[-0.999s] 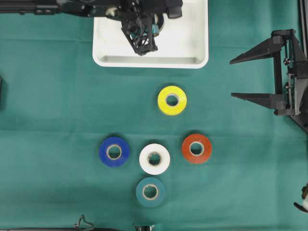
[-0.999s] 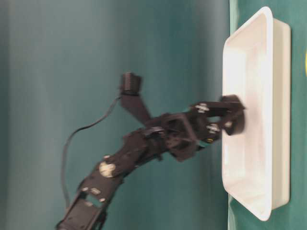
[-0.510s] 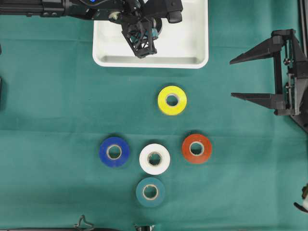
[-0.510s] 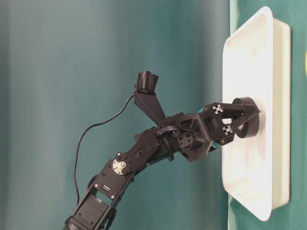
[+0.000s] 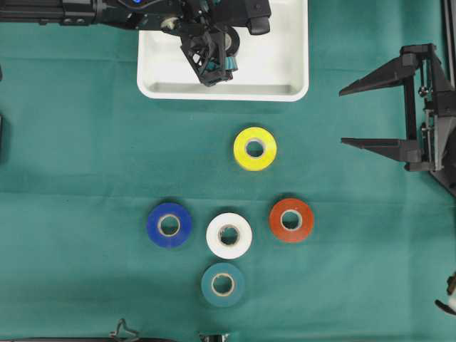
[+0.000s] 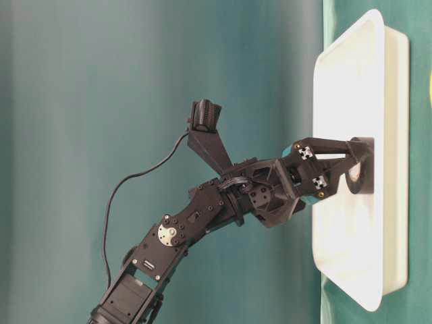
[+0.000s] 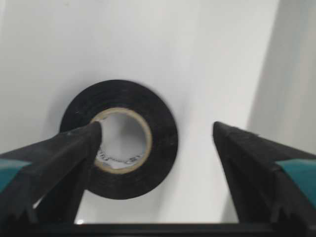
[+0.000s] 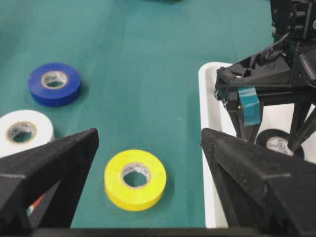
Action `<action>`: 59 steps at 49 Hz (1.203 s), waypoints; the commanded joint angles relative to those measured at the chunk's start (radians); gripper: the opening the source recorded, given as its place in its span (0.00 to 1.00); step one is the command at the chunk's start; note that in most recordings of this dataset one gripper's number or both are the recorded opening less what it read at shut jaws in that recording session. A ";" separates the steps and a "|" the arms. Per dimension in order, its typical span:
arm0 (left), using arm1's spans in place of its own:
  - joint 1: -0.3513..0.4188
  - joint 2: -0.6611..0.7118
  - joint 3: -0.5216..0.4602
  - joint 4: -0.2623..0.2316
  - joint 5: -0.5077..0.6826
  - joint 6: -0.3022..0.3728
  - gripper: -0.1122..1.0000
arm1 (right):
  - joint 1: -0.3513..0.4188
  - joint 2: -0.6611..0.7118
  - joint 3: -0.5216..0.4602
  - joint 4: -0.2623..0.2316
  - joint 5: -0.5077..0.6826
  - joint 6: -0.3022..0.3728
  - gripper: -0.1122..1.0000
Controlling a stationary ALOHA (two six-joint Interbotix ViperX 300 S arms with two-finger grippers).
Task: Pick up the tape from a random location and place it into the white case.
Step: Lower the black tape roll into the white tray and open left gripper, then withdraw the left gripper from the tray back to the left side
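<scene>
A black tape roll (image 7: 160,140) lies flat on the floor of the white case (image 5: 285,71), which sits at the top middle of the green cloth. My left gripper (image 7: 157,129) hangs over it, open. One finger (image 7: 74,148) overlaps the roll's core and the other stands well to its right, touching nothing. In the right wrist view the black tape roll (image 8: 276,143) sits below the left gripper. From table level the left gripper (image 6: 361,167) reaches into the white case (image 6: 351,270). My right gripper (image 5: 343,116) stands open at the right edge, holding nothing.
Several more tape rolls lie on the cloth: yellow (image 5: 254,148) just below the case, blue (image 5: 169,224), white (image 5: 229,235), red (image 5: 291,219) and teal (image 5: 222,284) nearer the front. In the right wrist view the yellow roll (image 8: 135,178) lies ahead of the open right fingers.
The left gripper moved deeper into the case with the black roll, then opened. The roll now lies flat on the case floor. The right arm has not moved.
</scene>
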 commanded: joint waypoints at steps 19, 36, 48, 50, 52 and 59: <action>-0.003 -0.048 -0.018 -0.002 0.000 -0.006 0.97 | 0.000 0.003 -0.020 -0.002 -0.003 0.000 0.93; -0.020 -0.196 -0.044 -0.002 0.087 -0.006 0.97 | 0.000 0.002 -0.026 -0.002 0.015 -0.002 0.93; -0.021 -0.268 -0.098 0.002 0.204 -0.003 0.97 | 0.000 0.000 -0.028 -0.002 0.015 0.000 0.93; -0.020 -0.276 -0.109 0.002 0.225 -0.003 0.97 | 0.000 0.000 -0.028 -0.002 0.015 0.000 0.93; -0.021 -0.282 -0.120 0.003 0.247 -0.003 0.97 | 0.002 0.000 -0.028 -0.002 0.017 0.000 0.93; -0.021 -0.319 -0.158 0.005 0.310 -0.003 0.97 | 0.000 0.000 -0.032 -0.002 0.023 0.000 0.93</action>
